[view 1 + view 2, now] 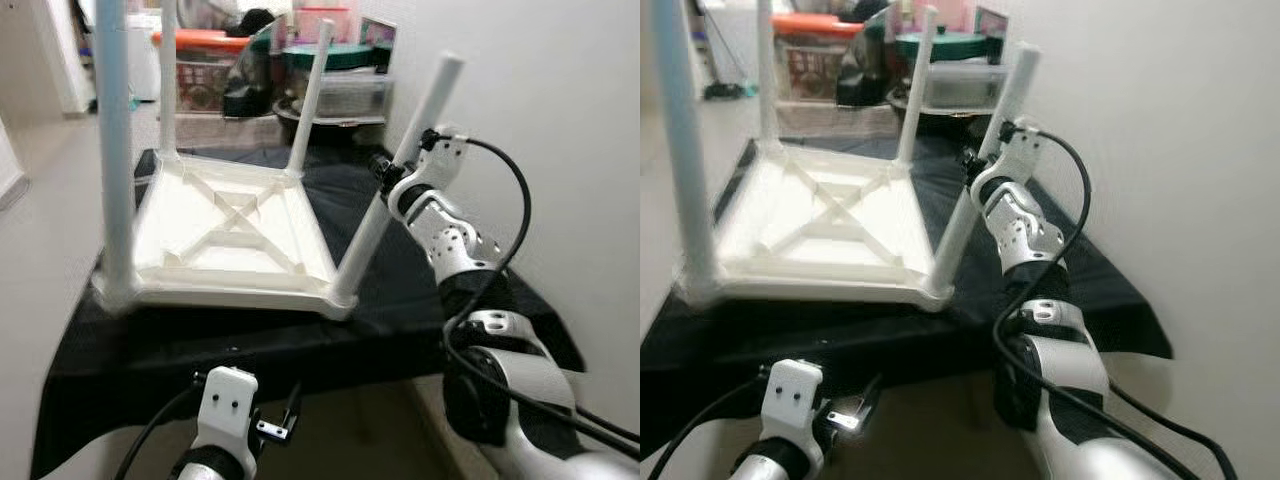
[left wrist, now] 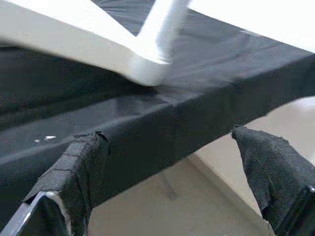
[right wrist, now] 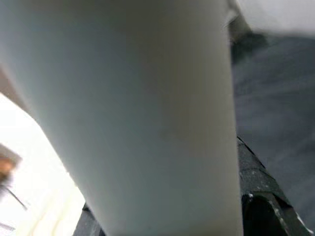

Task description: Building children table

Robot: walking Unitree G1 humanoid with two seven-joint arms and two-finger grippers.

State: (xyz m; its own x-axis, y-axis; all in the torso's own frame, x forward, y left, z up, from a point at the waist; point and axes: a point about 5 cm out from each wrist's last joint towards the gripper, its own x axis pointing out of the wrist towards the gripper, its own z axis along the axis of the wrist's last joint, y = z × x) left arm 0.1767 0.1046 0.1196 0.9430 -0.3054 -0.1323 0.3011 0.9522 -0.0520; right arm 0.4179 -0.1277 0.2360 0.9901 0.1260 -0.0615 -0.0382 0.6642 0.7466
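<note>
The near-right leg [image 1: 395, 170] of the upturned table [image 1: 235, 235] was clamped by the right gripper [image 1: 385, 172], while the left gripper [image 2: 167, 187] was held apart off the near edge of the black cloth [image 1: 300, 340].

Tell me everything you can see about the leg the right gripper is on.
The leg is a plain white tube, plastic by its look, seated in the near right corner of the upside-down white children's table, which rests on a black cloth. It leans outward to the right, toward the wall, while the other three legs stand closer to upright. The right gripper meets it about halfway up; the right wrist view shows the tube close against a black finger.
</note>
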